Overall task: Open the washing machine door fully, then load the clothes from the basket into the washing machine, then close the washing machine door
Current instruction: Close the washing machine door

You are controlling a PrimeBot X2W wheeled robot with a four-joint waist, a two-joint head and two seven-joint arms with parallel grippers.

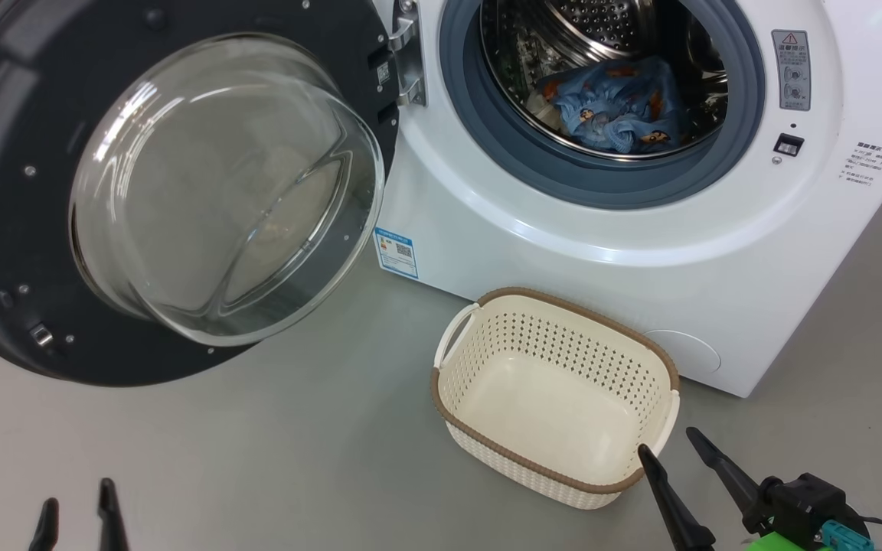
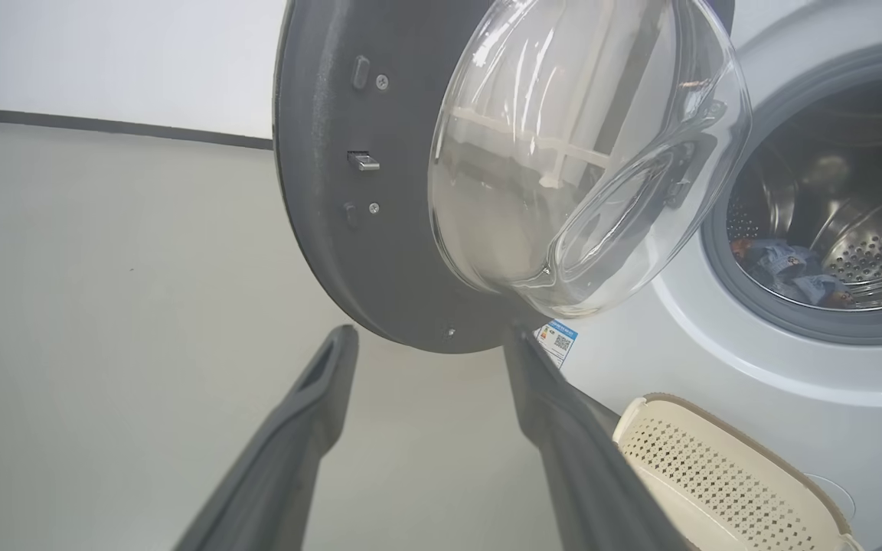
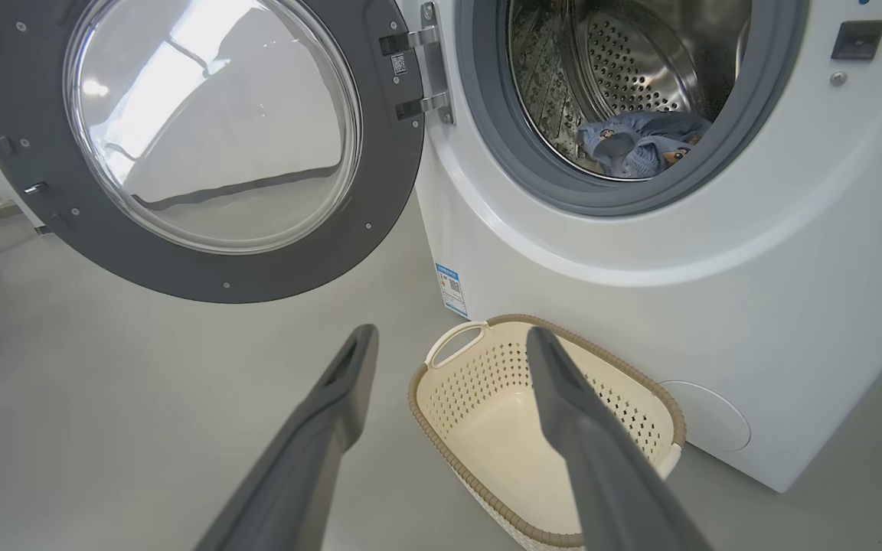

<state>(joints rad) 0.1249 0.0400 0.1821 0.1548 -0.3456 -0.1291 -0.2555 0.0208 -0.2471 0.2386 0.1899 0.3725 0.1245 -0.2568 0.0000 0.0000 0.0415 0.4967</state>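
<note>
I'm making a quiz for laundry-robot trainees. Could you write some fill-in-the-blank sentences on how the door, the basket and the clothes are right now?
1. The washing machine door is swung ____.
2. The basket on the floor is ____.
3. The blue bear-print clothes lie inside the steel ____.
4. The fingers of the right gripper stand apart and hold ____.

Missing words: open; empty; drum; nothing.

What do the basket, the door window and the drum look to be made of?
Basket: likely moulded plastic, matte cream, with rows of holes and a brown woven-look rim. Door window: probably glass, clear and glossy, with sharp reflections. Drum: seemingly stainless steel, shiny and perforated.
</note>
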